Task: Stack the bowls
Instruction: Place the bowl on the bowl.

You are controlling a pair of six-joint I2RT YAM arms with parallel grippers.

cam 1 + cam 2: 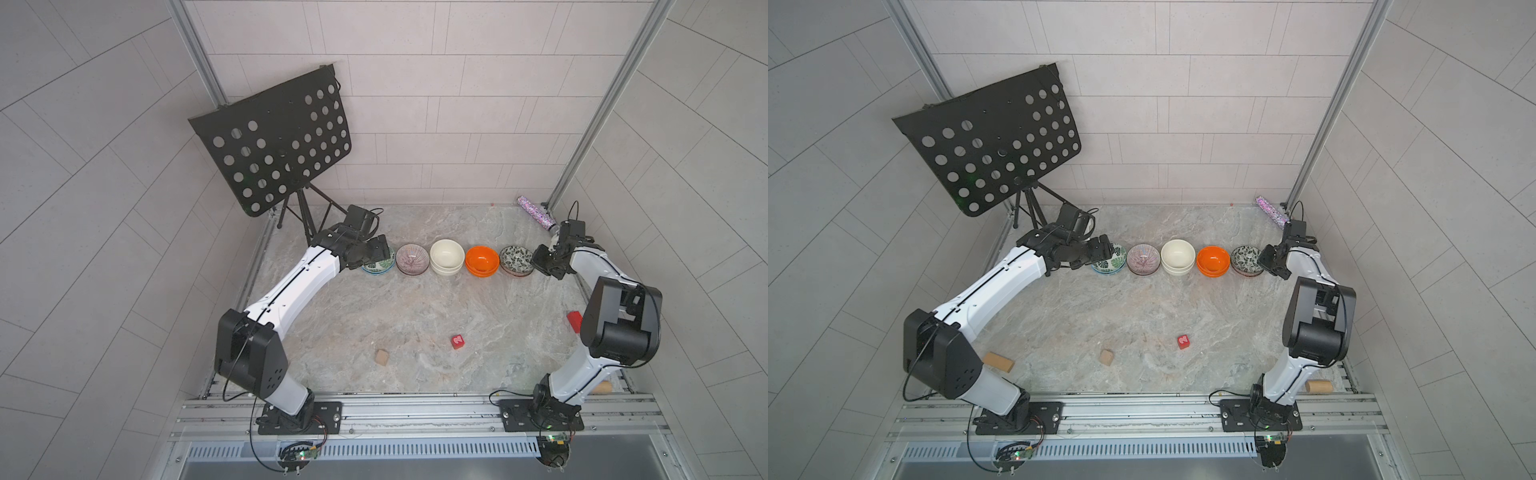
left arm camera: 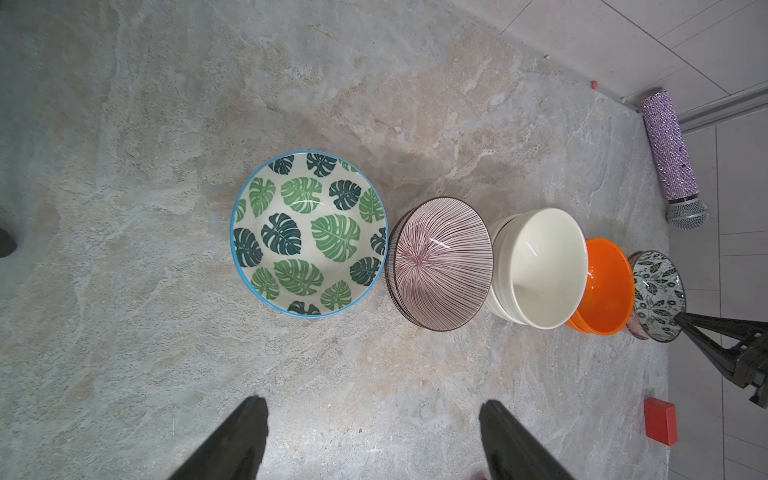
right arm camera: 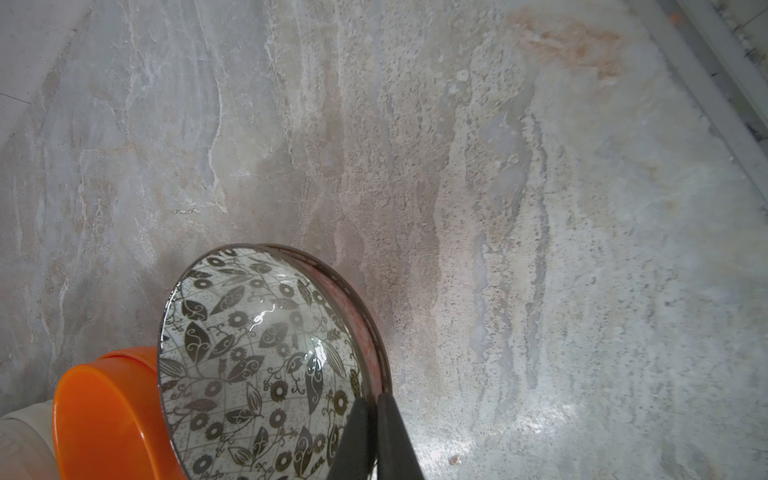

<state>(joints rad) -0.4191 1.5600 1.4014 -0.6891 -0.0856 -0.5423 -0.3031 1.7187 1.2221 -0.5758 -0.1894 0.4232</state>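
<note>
Five stacks of bowls stand in a row at the back of the table in both top views: green-leaf (image 1: pixel 379 267), purple striped (image 1: pixel 412 259), cream-white (image 1: pixel 446 254), orange (image 1: pixel 481 259) and black-and-white leaf (image 1: pixel 515 259). My left gripper (image 1: pixel 372 251) hovers over the green-leaf bowl (image 2: pixel 309 232). It is open (image 2: pixel 374 409) with only bare table between its fingers. My right gripper (image 1: pixel 539 259) is at the right end of the row. It is shut (image 3: pixel 374 401) on the rim of the black-and-white leaf bowl (image 3: pixel 257 357), one finger inside and one outside.
A black perforated music stand (image 1: pixel 274 141) rises at the back left. A glittery purple microphone (image 1: pixel 536 212) lies in the back right corner. A red die (image 1: pixel 457 341), a wooden block (image 1: pixel 382 357) and a red block (image 1: pixel 574 321) lie on the table's front half. Wooden cylinders (image 1: pixel 998 361) (image 1: pixel 1318 386) lie near the arm bases.
</note>
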